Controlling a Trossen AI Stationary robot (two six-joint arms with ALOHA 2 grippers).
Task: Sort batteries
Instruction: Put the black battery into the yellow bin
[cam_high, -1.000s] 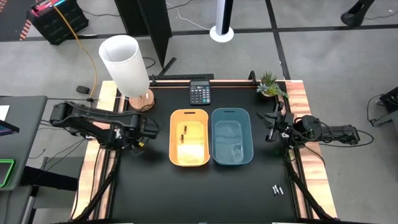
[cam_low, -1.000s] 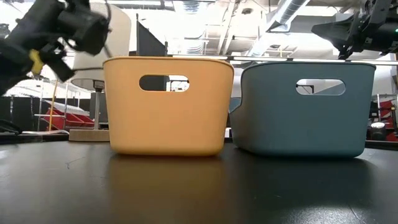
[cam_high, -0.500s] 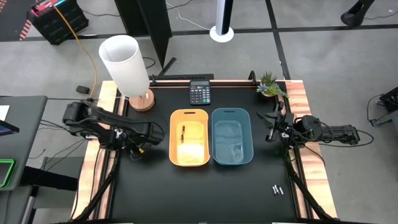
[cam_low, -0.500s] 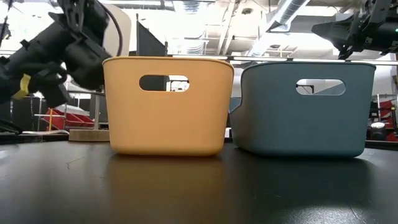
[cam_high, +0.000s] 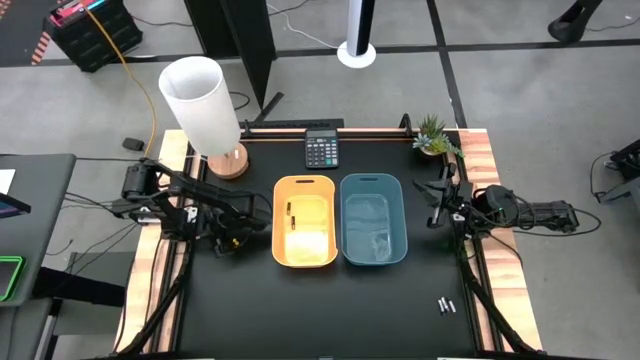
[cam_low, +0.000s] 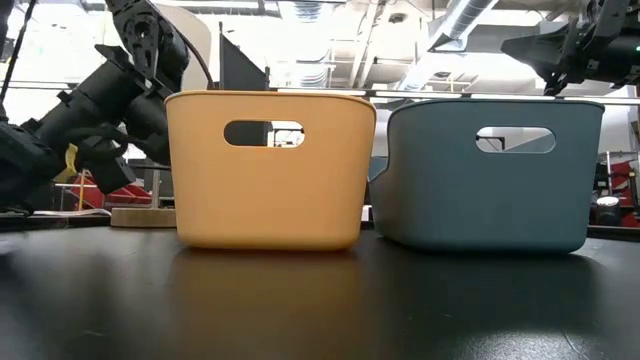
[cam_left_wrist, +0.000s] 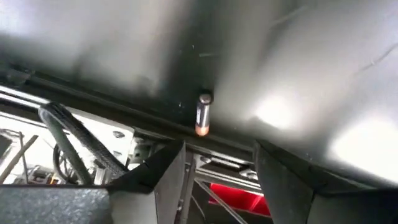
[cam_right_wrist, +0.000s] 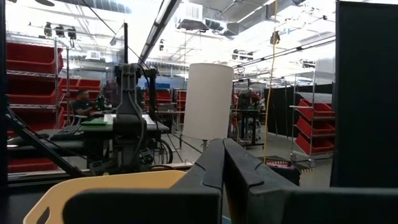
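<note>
Left gripper (cam_high: 240, 217): held low over the table (cam_high: 240, 300) just beside the orange bin (cam_high: 305, 221), at about 9 o'clock from it; its fingers (cam_left_wrist: 165, 177) are seen spread apart in the left wrist view, with nothing between them.
Right gripper (cam_high: 434, 199): parked near the table's 3 o'clock edge, apart from the blue bin (cam_high: 373, 219); its fingers (cam_right_wrist: 214, 163) are seen pressed together in the right wrist view, nothing being gripped.
Battery by the left gripper (cam_left_wrist: 203, 114): a slim silvery cylinder with a coppery end is seen lying on the dark tabletop ahead of the spread fingers, close to the table edge; it cannot be made out in the high view.
Batteries in the orange bin (cam_high: 293, 211): small dark cylinders are seen on the bin floor, toward its 11 o'clock part.
Batteries on the table (cam_high: 445, 305): three small pieces lie side by side near the 4 o'clock corner, well apart from both bins.
Bins: set side by side at table centre, orange at 9 o'clock of blue, nearly touching.
Calculator (cam_high: 321, 150): lies at 12 o'clock, behind the bins.
Lamp (cam_high: 202, 103): stands at the 10 o'clock corner.
Plant (cam_high: 434, 134): stands at the 2 o'clock corner.
</note>
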